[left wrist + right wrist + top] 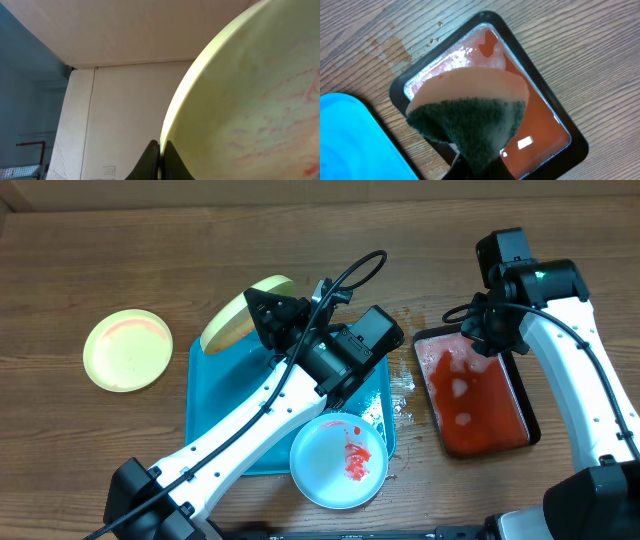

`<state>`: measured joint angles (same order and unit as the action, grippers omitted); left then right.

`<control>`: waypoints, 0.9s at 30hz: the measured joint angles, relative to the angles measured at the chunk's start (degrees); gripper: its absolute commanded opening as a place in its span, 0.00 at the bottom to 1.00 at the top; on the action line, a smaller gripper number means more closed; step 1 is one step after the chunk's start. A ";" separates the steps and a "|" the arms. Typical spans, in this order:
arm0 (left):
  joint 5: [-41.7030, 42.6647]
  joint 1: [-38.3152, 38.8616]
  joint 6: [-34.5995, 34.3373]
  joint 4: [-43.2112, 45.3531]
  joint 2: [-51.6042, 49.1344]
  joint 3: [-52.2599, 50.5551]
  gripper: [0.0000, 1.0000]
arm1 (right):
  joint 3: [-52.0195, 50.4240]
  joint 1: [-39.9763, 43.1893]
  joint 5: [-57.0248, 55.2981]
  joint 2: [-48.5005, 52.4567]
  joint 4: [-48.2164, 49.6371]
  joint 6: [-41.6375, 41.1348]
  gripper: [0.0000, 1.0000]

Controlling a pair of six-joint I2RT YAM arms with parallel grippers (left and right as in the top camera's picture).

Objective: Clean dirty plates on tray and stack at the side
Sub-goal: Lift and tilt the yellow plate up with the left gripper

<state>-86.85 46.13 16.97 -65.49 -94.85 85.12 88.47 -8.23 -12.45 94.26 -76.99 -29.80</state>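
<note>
Across the wooden bench, three sauce-smeared plates were counted. One tilted yellow-green plate was clamped by its rim between the left fingers. A second yellow-green plate lay well to their left, and the blue-white plate overlapped the single turquoise tray below them. The right fingers pinched one sponge above one black tray.

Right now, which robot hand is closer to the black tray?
Right. The right gripper hangs over the black tray with a sponge; the left gripper holds a plate over the blue tray.
</note>
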 measured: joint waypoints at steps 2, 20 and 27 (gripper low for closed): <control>0.00 0.00 0.00 0.02 0.00 0.00 0.04 | 0.00 0.00 0.02 0.00 0.02 0.00 0.04; 0.00 0.02 0.00 0.63 0.00 0.00 0.05 | 0.00 0.00 -0.02 0.00 0.02 0.00 0.04; 0.00 0.02 0.02 0.63 0.00 0.00 0.05 | 0.00 0.00 0.00 0.00 0.00 -0.02 0.04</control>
<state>-86.85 46.15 16.99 -64.86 -94.85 85.12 88.47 -8.23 -12.45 94.26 -76.99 -29.82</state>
